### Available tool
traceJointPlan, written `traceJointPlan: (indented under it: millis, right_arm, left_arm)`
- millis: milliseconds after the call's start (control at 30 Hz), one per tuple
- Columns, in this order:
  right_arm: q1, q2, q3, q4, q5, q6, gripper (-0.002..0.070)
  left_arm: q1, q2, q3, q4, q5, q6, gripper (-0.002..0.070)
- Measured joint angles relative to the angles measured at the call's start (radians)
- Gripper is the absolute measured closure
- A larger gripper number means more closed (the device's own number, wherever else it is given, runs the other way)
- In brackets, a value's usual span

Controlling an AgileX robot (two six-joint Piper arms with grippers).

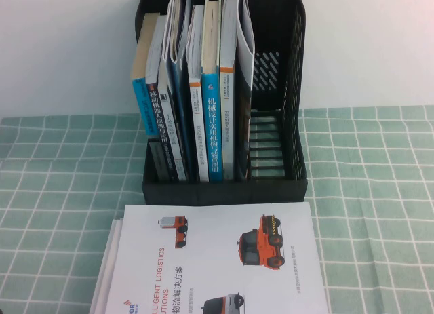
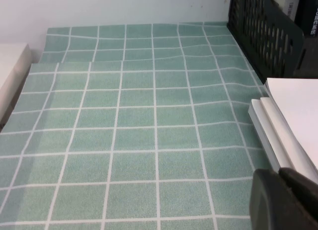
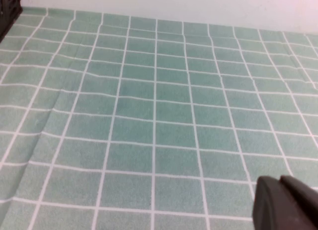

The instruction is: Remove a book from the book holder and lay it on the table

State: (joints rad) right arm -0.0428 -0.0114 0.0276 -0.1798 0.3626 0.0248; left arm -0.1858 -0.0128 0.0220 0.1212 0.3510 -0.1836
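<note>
Book: not told apart among the volumes upright in the book holder (image 1: 224,185).
White brochure (image 1: 224,260): flat on the table (image 1: 380,192), before the holder, just beside the left gripper (image 2: 283,200).
Left gripper: low over cloth; fingers shut on nothing.
Right gripper (image 3: 285,205): over bare checked cloth, likewise shut.
Room: white wall behind.

**Thin brochure upright in the rack**

The book (image 1: 178,26) is a thin, floppy white-and-grey brochure. It stands on edge in the book holder (image 1: 296,90), pressed between thicker volumes, and its top curls above them. Its cover is hidden. The book holder is a tall black plastic rack with perforated sides; it stands upright at the back of the table (image 1: 380,192), which wears a mint-green cloth checked in white.
</note>
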Motion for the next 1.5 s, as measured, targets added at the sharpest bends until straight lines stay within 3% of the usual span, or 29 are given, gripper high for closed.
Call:
traceJointPlan:
  millis: [567,1067,1333,1500]
  right_arm:
    - [0.0,0.0,0.0,0.0,-0.021,0.0,0.0678]
    - [0.0,0.0,0.0,0.0,-0.31,0.0,0.0678]
    - [0.0,0.0,0.0,-0.07,-0.427,-0.082,0.0678]
    - [0.0,0.0,0.0,-0.078,-0.573,0.008,0.0678]
  left_arm:
    - [0.0,0.0,0.002,0.0,-0.034,0.0,0.0678]
    - [0.0,0.0,0.008,0.004,-0.478,0.0,0.0676]
    - [0.0,0.0,0.008,0.005,-0.605,-0.009,0.0676]
    - [0.0,0.0,0.008,-0.114,-0.641,-0.033,0.0676]
